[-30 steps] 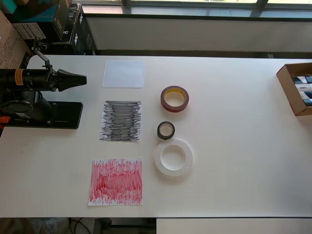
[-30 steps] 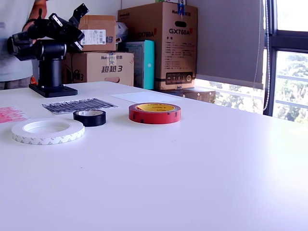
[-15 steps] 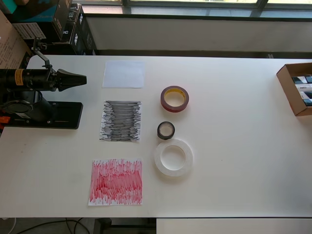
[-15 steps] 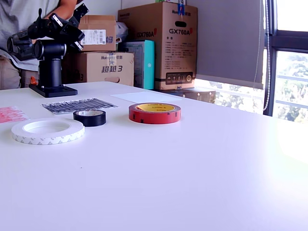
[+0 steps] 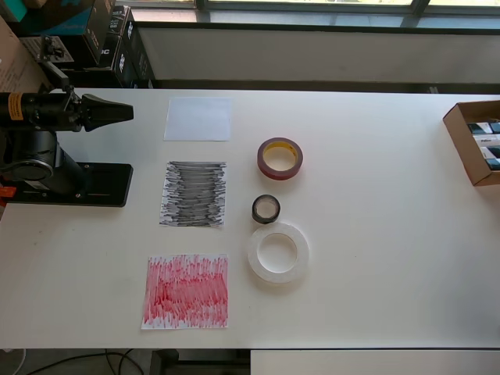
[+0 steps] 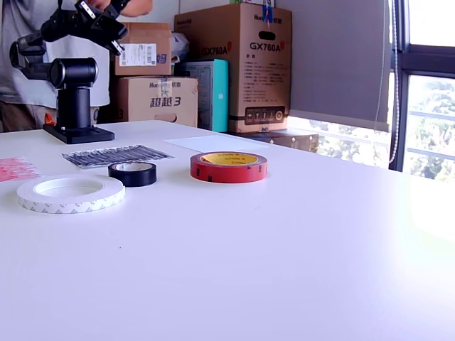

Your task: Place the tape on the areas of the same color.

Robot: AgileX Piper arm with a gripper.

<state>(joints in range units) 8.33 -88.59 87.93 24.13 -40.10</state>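
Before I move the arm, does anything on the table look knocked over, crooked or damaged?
Nothing stands out. The red roll, black roll and white roll lie flat in a column on the table, off the three sheets. The claw is clear of them.

In the overhead view three paper sheets lie in a column on the table (image 5: 375, 234): the plain sheet (image 5: 198, 119) at the top, the black-scribbled sheet (image 5: 194, 194) in the middle, the red-scribbled sheet (image 5: 186, 291) at the bottom. To their right, apart from them, three rolls lie flat in a second column: the dark-red tape roll (image 5: 280, 158) uppermost, the small black tape roll (image 5: 266, 208) below it, and the large translucent tape roll (image 5: 278, 252) lowest, just beside the black one. The arm's base (image 5: 70, 184) stands left of the sheets, the gripper (image 5: 117, 114) hangs above the table left of the plain sheet, and an open cardboard box (image 5: 475, 141) sits at the right edge.
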